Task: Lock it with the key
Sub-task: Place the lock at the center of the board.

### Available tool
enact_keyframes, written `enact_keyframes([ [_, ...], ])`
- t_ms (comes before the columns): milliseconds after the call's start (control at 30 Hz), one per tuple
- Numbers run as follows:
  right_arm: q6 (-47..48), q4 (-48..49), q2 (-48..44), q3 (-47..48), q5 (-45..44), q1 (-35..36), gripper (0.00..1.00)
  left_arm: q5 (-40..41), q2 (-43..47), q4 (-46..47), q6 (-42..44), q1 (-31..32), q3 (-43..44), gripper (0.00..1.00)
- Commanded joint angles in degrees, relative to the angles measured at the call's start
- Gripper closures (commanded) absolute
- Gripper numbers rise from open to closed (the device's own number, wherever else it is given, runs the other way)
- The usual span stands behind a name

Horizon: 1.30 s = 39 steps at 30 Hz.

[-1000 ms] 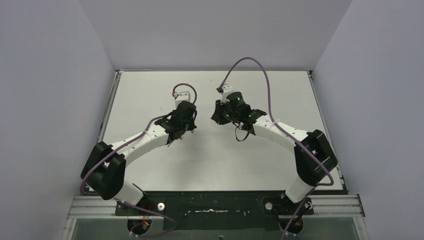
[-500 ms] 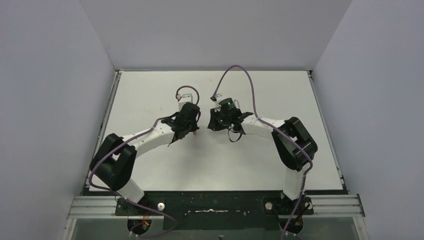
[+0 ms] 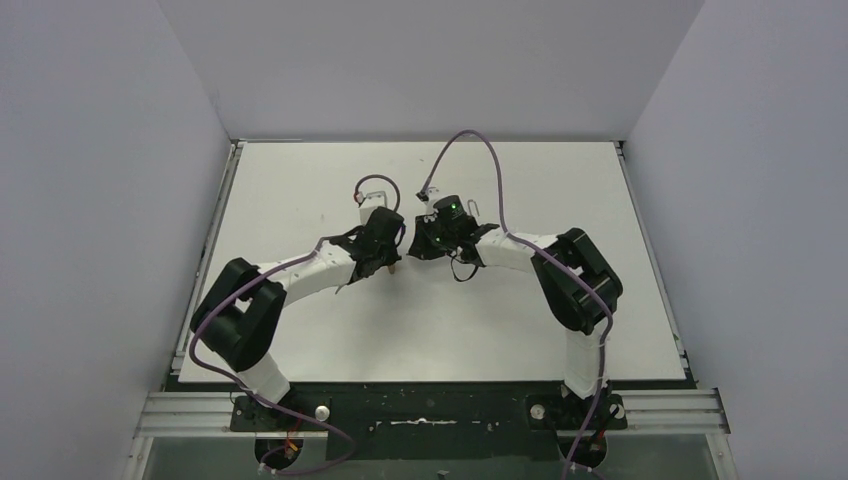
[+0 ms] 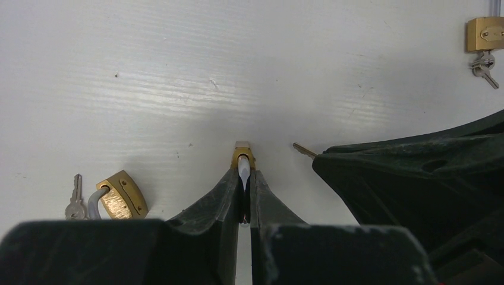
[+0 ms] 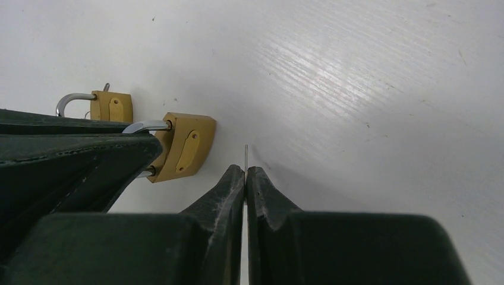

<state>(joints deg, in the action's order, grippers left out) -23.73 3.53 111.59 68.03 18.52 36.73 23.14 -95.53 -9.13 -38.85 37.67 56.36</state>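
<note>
Swung inward over the last second, bringing the key [image 5: 246, 153] near the padlock [image 5: 184, 145] above mid-worktop, just beside it and not yet touching. Judged as lining up for insertion; keyhole not visible, so cannot tell how true the aim is. Pinched shut on the key's bow with the right tool [image 5: 245, 172]; clamped on the padlock's shackle with the left tool [image 4: 243, 172], brass body held out ahead. Left lying loose: 1 spare padlock [image 4: 122, 195] with a key beside it, and a far padlock [image 4: 486, 34] well apart. Underneath, a white, faintly scuffed worktop [image 3: 300, 180]; around it, plain grey walls [image 3: 420, 60] on 3 sides.
</note>
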Motion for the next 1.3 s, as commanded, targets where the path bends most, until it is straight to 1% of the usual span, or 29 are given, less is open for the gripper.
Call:
enact_keyframes([
  [0,-1.2,4.7,1.5,2.5,1.1,-0.5,0.96,0.0,-0.6,3.0,-1.6,0.0,3.5,1.0],
  [200,-1.4,5.1,2.5,2.8,1.5,-0.6,0.95,-1.5,-1.6,1.1,-1.6,0.0,5.1,0.99],
  [267,-1.5,5.1,2.9,3.0,1.7,-0.8,0.92,-1.9,-1.8,0.6,-1.4,0.0,5.4,0.89],
  [333,-1.6,4.9,2.9,3.1,1.9,-0.9,0.87,-2.0,-1.8,0.2,-1.4,-0.1,5.8,0.82],
  [467,-1.3,4.2,2.8,3.2,2.2,-1.1,0.72,-1.9,-1.6,-0.7,-1.3,-0.1,6.0,0.71],
  [600,-1.0,3.4,2.5,3.0,2.0,-1.5,0.61,-1.6,-1.2,-1.2,-1.3,-0.1,5.9,0.69],
  [700,-0.8,3.0,1.6,2.8,1.4,-1.7,0.56,-1.0,-0.5,-1.8,-1.2,-0.1,5.9,0.67],
  [767,-0.6,2.6,0.5,2.6,0.8,-2.1,0.53,-0.5,0.2,-2.2,-0.8,-0.1,6.1,0.64],
  [933,1.2,-0.1,-2.5,3.8,-0.4,-4.6,0.48,-0.7,2.7,-2.4,1.1,-0.6,6.7,0.49],
  [1033,2.7,-2.5,-3.9,4.7,-1.6,-6.6,0.44,-0.7,5.2,-2.5,2.6,-0.8,6.5,0.43],
  [1100,3.8,-3.3,-4.9,5.3,-3.0,-7.6,0.44,-0.4,7.2,-2.7,3.3,-0.8,6.0,0.41],
  [1133,4.4,-5.2,-5.4,5.7,-4.1,-8.0,0.44,0.0,8.3,-2.9,3.7,-0.8,5.6,0.37],
  [1167,5.4,-6.2,-5.7,6.2,-5.4,-8.2,0.43,0.3,9.3,-3.0,4.0,-0.8,5.2,0.3],
  [1267,8.1,-9.6,-6.2,8.7,-10.1,-8.6,0.41,1.2,12.6,-3.3,4.7,-0.8,4.1,0.19],
])
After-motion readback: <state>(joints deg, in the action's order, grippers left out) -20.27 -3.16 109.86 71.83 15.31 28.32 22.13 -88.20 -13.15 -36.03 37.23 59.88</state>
